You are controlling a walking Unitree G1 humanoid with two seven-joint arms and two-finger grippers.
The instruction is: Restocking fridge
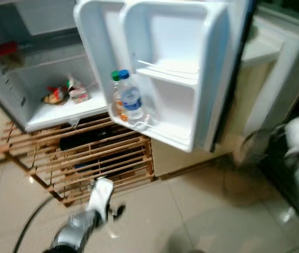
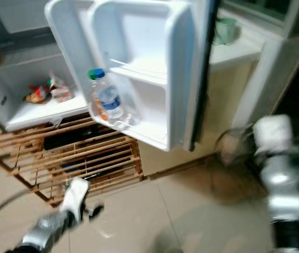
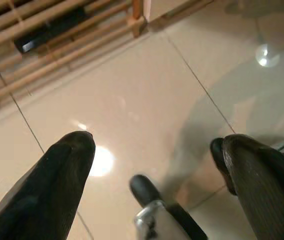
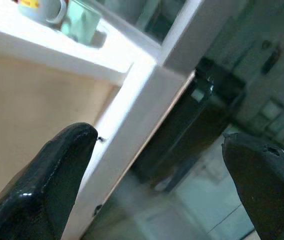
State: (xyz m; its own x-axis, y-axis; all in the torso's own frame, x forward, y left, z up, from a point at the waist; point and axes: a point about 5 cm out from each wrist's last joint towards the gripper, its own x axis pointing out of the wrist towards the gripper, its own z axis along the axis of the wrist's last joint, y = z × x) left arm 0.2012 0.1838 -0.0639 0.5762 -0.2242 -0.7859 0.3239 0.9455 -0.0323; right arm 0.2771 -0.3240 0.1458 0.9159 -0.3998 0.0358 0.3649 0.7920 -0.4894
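The small fridge stands open, its white door (image 1: 176, 68) swung toward me. On the door's lower shelf stand a blue-capped water bottle (image 1: 132, 103) and, behind it, a green-capped bottle (image 1: 117, 95). Snack packets (image 1: 68, 92) lie on the bottom shelf inside, and something red (image 1: 7, 50) sits higher up. My left gripper (image 3: 152, 145) hangs low over the tiled floor in front of the fridge, open, with nothing between its fingers. Off to the right, away from the fridge, my right gripper (image 4: 159, 137) is open and empty too, facing a white counter.
The fridge rests on a slatted wooden rack (image 1: 86, 153). A black cable (image 1: 28, 221) curves over the floor at the lower left. To the right of the door, a white counter (image 2: 239, 52) carries a green cup (image 2: 224, 29) and a mug (image 4: 44, 7).
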